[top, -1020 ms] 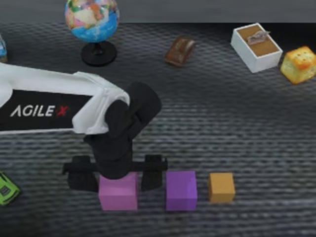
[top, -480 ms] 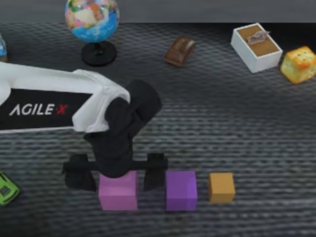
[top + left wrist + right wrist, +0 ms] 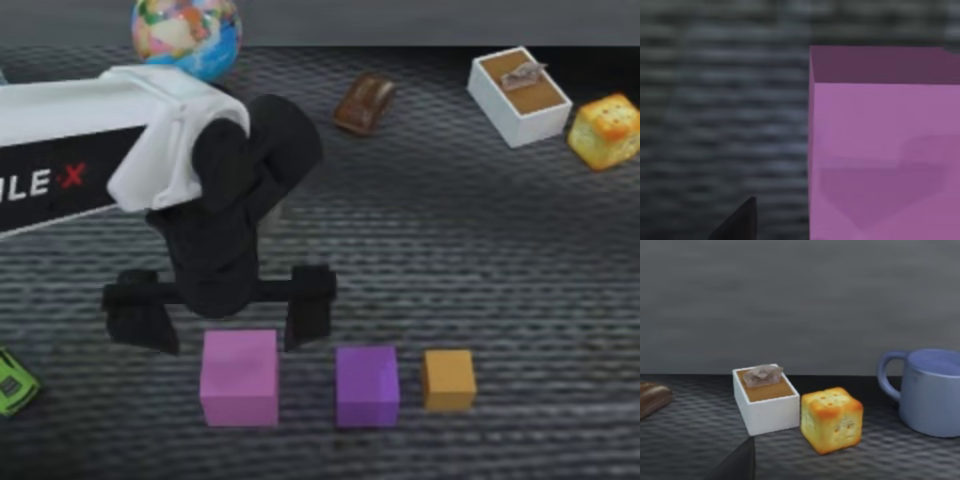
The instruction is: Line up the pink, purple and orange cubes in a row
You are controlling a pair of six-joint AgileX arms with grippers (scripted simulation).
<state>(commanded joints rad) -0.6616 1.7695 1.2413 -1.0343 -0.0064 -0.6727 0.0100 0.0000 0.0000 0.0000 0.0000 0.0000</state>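
Note:
Three cubes lie in a row near the table's front edge: the pink cube [image 3: 239, 377] on the left, the purple cube [image 3: 367, 385] in the middle, the orange cube [image 3: 448, 379] on the right. My left gripper [image 3: 225, 312] hovers open just behind the pink cube, one black finger on each side, holding nothing. The right part of the left wrist view is filled by the pink cube [image 3: 885, 150], with one fingertip [image 3: 737, 225] beside it and apart from it. My right arm is outside the top view. Its gripper [image 3: 782, 472] shows one dark finger [image 3: 740, 462], set wide, with nothing in it.
At the back stand a globe [image 3: 186, 30], a brown object [image 3: 364, 103], a white box with a brown top [image 3: 518, 95] and a yellow dotted block [image 3: 604, 130]. A green toy car [image 3: 12, 382] lies at the front left. A blue mug [image 3: 932, 390] shows in the right wrist view.
My left gripper, which straddled the pink cube with open fingers, has lifted and drawn back toward the far side. The pink cube stays in place, now fully uncovered.

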